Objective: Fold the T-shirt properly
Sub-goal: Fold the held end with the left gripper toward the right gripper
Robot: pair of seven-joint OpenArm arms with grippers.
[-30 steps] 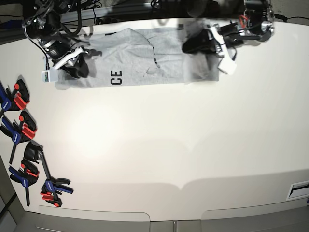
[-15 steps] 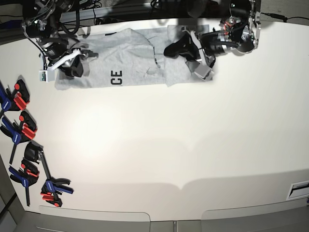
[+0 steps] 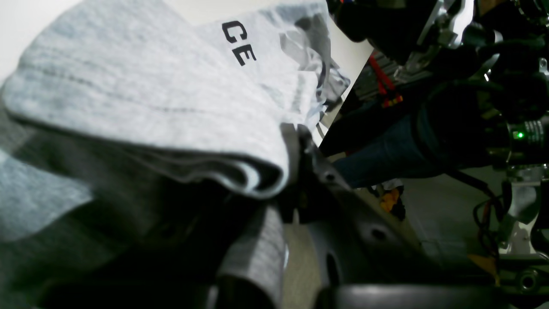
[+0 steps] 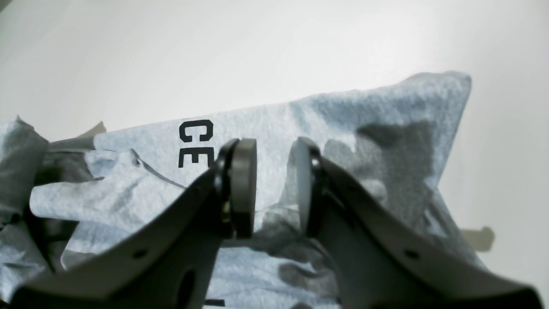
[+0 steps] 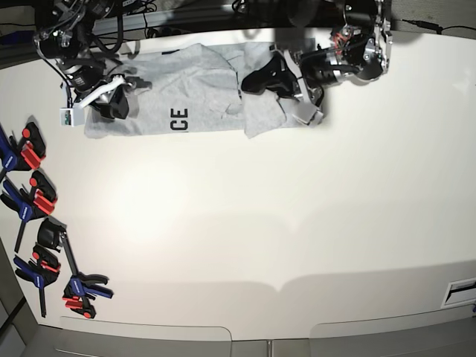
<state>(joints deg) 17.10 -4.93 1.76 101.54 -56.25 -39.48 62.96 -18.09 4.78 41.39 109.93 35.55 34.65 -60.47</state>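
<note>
The grey T-shirt (image 5: 193, 89) lies along the table's far edge, with black letters "CE" (image 5: 179, 119) near its front hem. My left gripper (image 5: 258, 80) is shut on the shirt's right end and holds it lifted over the shirt's middle. In the left wrist view a thick fold of the T-shirt (image 3: 141, 86) hangs from the pinching left gripper (image 3: 296, 193). My right gripper (image 5: 115, 104) stands over the shirt's left end. In the right wrist view the right gripper (image 4: 274, 189) is part open well above the T-shirt (image 4: 364, 111), with nothing between its fingers.
Several red, blue and black clamps (image 5: 33, 201) lie along the table's left edge. A small white block (image 5: 71, 115) sits on the right arm beside the shirt's left corner. Cables and arm bases crowd the far edge. The white table (image 5: 260, 223) stretches towards the front.
My left gripper has carried the shirt's right end to the left, doubling it over the middle, so the shirt looks shorter. The right gripper has shifted slightly and stays part open.
</note>
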